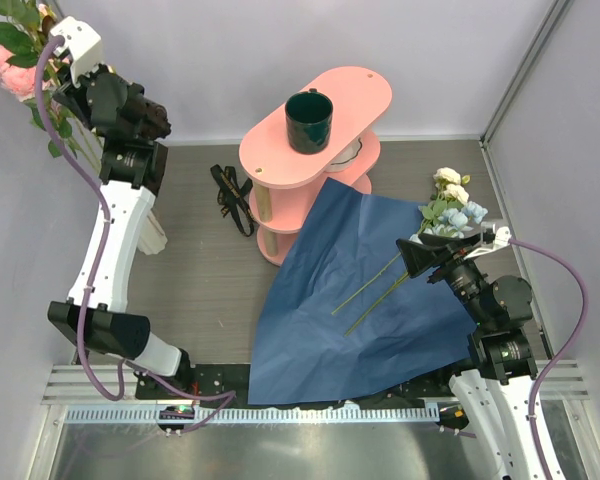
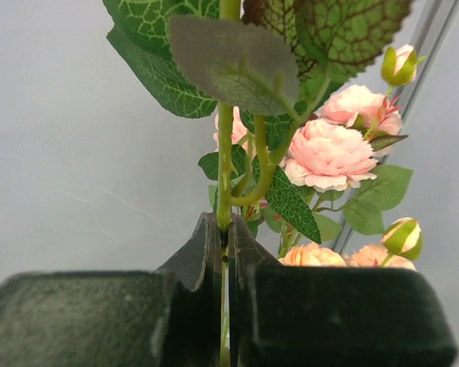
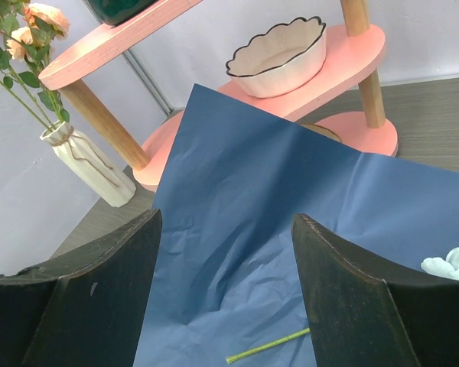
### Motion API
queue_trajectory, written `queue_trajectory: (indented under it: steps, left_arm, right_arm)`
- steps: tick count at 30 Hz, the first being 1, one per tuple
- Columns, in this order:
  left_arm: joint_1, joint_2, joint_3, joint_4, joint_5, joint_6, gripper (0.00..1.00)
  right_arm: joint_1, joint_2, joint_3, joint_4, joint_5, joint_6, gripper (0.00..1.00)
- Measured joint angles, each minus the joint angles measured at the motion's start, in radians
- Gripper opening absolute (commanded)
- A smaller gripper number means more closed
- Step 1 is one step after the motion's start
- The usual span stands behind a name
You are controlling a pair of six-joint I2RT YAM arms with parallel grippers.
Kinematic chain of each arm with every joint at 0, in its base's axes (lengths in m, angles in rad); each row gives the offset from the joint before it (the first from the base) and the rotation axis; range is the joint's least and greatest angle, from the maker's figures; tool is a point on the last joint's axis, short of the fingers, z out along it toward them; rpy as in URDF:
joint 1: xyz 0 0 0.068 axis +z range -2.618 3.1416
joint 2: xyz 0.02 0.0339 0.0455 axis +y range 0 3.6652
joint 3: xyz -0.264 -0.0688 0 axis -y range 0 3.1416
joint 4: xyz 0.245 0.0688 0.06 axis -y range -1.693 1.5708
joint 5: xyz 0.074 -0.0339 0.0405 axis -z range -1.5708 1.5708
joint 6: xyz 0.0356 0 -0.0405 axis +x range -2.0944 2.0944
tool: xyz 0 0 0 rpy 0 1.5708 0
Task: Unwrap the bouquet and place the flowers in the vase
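The blue paper looks matt and creased. The mug is glossy; the desk shows wood grain.

blue wrapping paper, pink shelf

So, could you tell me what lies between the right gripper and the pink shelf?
The spread blue paper, a green stem on it, shown in the right wrist view.

Pink three-tier shelf, dark green mug on top, scalloped cream bowl on middle tier
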Motion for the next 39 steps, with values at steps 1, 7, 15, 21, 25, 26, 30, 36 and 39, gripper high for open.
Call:
queue_trajectory:
  steps: [1, 7, 15, 21, 25, 26, 30, 36, 39]
  left_arm:
    - [0.008, 0.003, -0.006, -0.008, -0.004, -0.011, 0.00]
    - [0.051, 0.026, -0.014, -0.137, -0.015, -0.144, 0.00]
    - [0.101, 0.034, -0.014, -0.395, 0.001, -0.399, 0.00]
    - [0.154, 0.046, -0.014, -0.585, 0.056, -0.591, 0.07]
    - [0.175, 0.050, -0.026, -0.668, 0.089, -0.680, 0.16]
    - [0.178, 0.050, -0.034, -0.678, 0.094, -0.694, 0.21]
    - [0.178, 0.050, -0.076, -0.697, 0.109, -0.735, 0.35]
    - [0.178, 0.047, -0.138, -0.720, 0.122, -0.774, 0.86]
    - [0.178, 0.031, -0.159, -0.745, 0.137, -0.815, 1.00]
  right_arm:
    - [0.000, 0.000, 0.000, 0.000, 0.000, 0.000, 0.75]
    - [0.003, 0.000, -0.001, 0.000, 0.000, 0.000, 0.75]
    - [0.007, 0.000, -0.008, 0.000, 0.000, 0.000, 0.75]
    - [0.007, 0.000, -0.008, 0.000, 0.000, 0.000, 0.75]
    - [0.007, 0.000, -0.008, 0.000, 0.000, 0.000, 0.75]
    - [0.007, 0.000, -0.008, 0.000, 0.000, 0.000, 0.75]
    - [0.007, 0.000, -0.008, 0.000, 0.000, 0.000, 0.75]
    - [0.007, 0.000, -0.008, 0.000, 0.000, 0.000, 0.75]
    - [0.007, 0.000, -0.008, 0.000, 0.000, 0.000, 0.75]
